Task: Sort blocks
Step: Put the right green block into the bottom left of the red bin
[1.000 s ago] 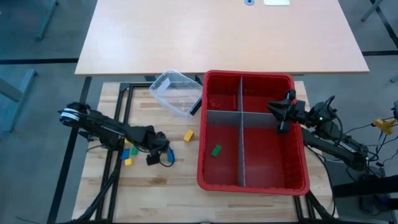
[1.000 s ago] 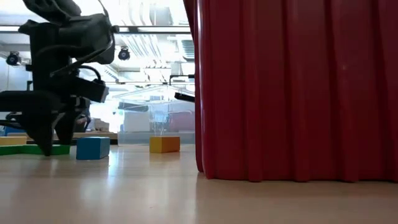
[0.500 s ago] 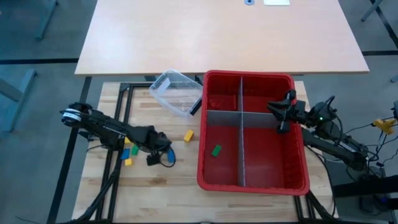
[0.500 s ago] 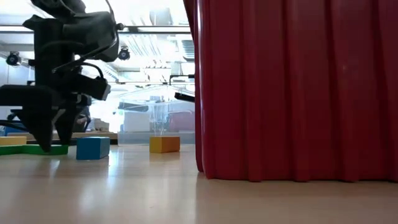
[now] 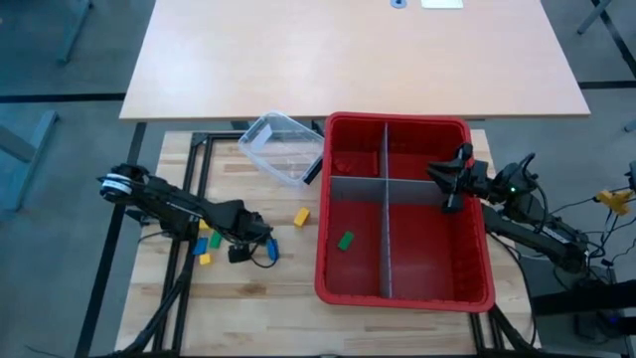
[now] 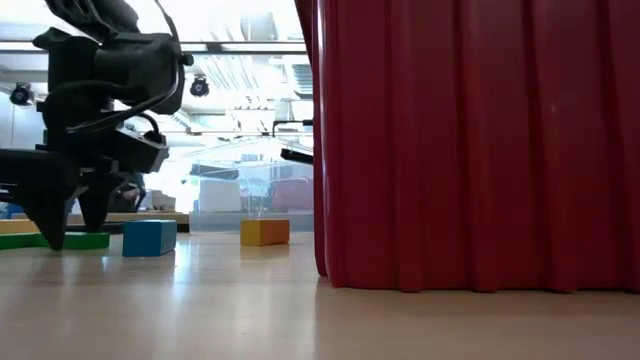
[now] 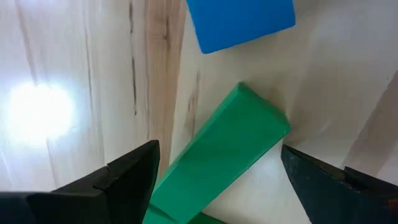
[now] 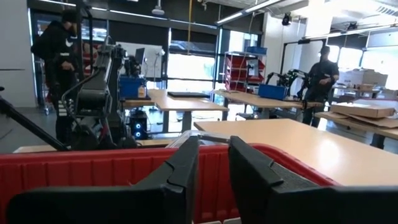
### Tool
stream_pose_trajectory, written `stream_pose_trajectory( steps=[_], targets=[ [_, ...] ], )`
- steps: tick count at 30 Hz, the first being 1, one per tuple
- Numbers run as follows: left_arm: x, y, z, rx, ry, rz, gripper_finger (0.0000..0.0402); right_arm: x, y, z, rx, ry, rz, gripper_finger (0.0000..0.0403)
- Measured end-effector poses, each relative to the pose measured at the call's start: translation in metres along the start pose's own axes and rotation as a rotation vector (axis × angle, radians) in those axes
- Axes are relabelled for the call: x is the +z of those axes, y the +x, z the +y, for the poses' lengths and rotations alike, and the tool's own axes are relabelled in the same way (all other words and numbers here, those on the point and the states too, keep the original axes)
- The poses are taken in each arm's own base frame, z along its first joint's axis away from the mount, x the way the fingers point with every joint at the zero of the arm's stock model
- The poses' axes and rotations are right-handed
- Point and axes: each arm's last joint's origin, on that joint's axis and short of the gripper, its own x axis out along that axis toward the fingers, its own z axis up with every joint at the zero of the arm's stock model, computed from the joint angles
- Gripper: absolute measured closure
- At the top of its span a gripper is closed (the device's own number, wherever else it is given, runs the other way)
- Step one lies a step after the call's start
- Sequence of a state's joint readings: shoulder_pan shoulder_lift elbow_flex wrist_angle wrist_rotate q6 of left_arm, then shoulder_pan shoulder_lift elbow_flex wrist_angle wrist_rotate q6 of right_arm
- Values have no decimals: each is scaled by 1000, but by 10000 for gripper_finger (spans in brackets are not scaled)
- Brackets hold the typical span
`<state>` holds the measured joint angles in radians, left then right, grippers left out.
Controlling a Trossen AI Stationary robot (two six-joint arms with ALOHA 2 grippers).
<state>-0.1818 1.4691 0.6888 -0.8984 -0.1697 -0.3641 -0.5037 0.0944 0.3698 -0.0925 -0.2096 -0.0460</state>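
A green bar block is seen in the left wrist view lying flat on the wooden desk, between the 2 spread fingers of the left tool; no contact between fingers and block can be made out. A blue block lies just beyond the bar's far end, apart from it. In the low view the same bar is shown on the desk at the fingertips of the left tool, with the blue cube beside it and a yellow cube farther on, nearer the bin. A flat yellow piece is seen at the edge of that view.

From above, the left tool is placed over the cluster at the desk's left side, where yellow, green and blue blocks are grouped close together. A single yellow block lies alone between the cluster and the red bin. 1 green block lies inside the bin's near-left compartment, which is bounded by the grey dividers.

A clear plastic tub rests tilted near the bin's far-left corner.

The right tool is held above the bin's right side, near the cross divider; in the right wrist view its fingers are set narrowly apart with nothing between them, the red bin wall ahead. In the room beyond, 2 people are standing among tables.
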Motion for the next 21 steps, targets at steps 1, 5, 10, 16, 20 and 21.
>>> stream_pose_trajectory(
  steps=[1, 5, 10, 16, 20, 21],
  targets=[
    [1, 0, 0, -3, 5, -5, 91, 0, 0, 0, 0, 0, 0, 332],
    [2, 3, -1, -6, 12, -1, 91, 0, 0, 0, 0, 1, 0, 336],
    [1, 4, -2, -23, 10, 1, 119, 0, 0, 0, 0, 1, 0, 346],
    [3, 4, -4, -71, 5, -2, 268, 0, 0, 0, 0, 1, 0, 353],
    [6, 4, -4, -67, -25, -35, 306, 0, 0, 0, 0, 1, 0, 348],
    [7, 4, -5, -69, -31, -48, 306, 0, 0, 0, 0, 1, 0, 346]
  ],
)
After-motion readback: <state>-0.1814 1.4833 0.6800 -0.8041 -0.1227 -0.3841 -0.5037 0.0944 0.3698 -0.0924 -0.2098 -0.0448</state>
